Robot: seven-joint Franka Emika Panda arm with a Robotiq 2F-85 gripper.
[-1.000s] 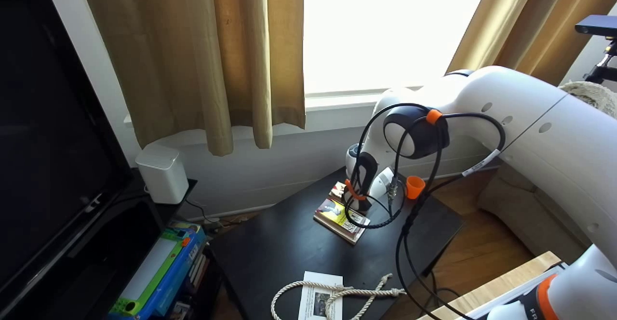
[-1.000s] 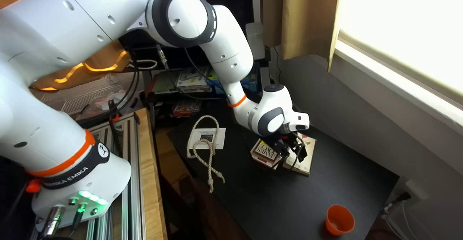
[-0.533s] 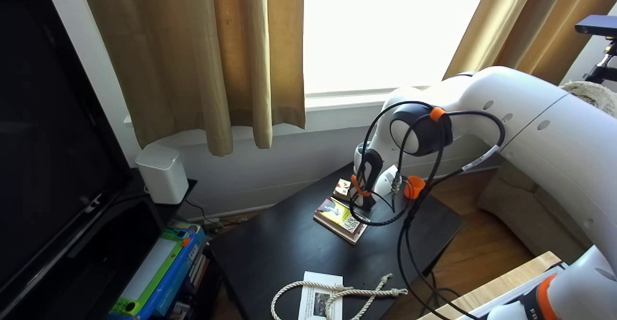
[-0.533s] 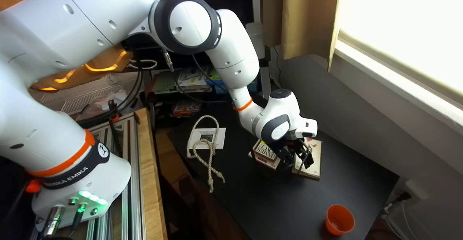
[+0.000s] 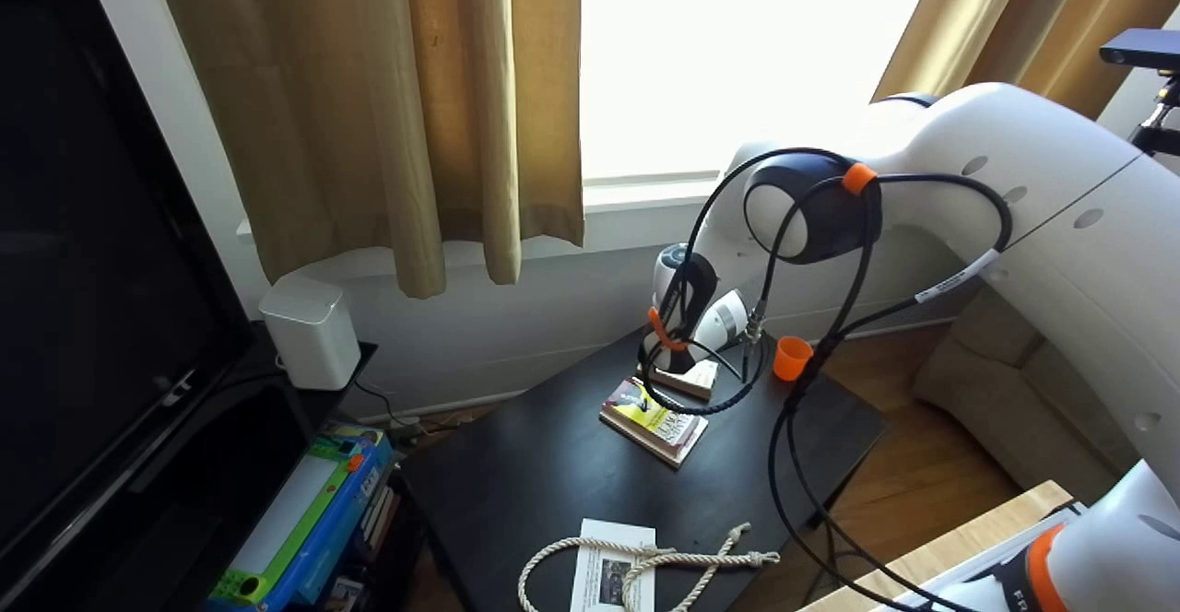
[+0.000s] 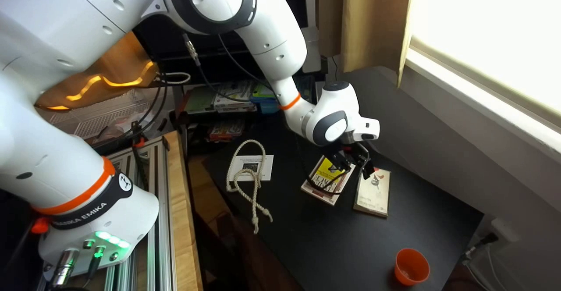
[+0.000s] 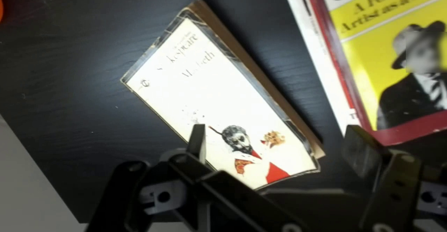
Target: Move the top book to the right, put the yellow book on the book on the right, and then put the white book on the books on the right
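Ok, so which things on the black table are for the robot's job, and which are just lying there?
For the job:
Macbeth book, lying apart
yellow book
white book, underneath the yellow one

Just lying there:
rope
printed sheet, partly under the rope
orange cup

The arm (image 6: pixel 276 37) is mainly white (with orange bands (image 6: pixel 290 102)); cables (image 5: pixel 822 347), black; claw (image 7: pixel 277 134), mostly black.

A rope (image 5: pixel 705 559) lies looped across a paper (image 5: pixel 588 580) on a table (image 5: pixel 530 464), a cup (image 6: pixel 412 267) upright and well apart from both. Curtains (image 5: pixel 355 114) flank a window (image 5: pixel 737 50); a white box (image 5: pixel 312 335) stands beside a television (image 5: pixel 101 253).
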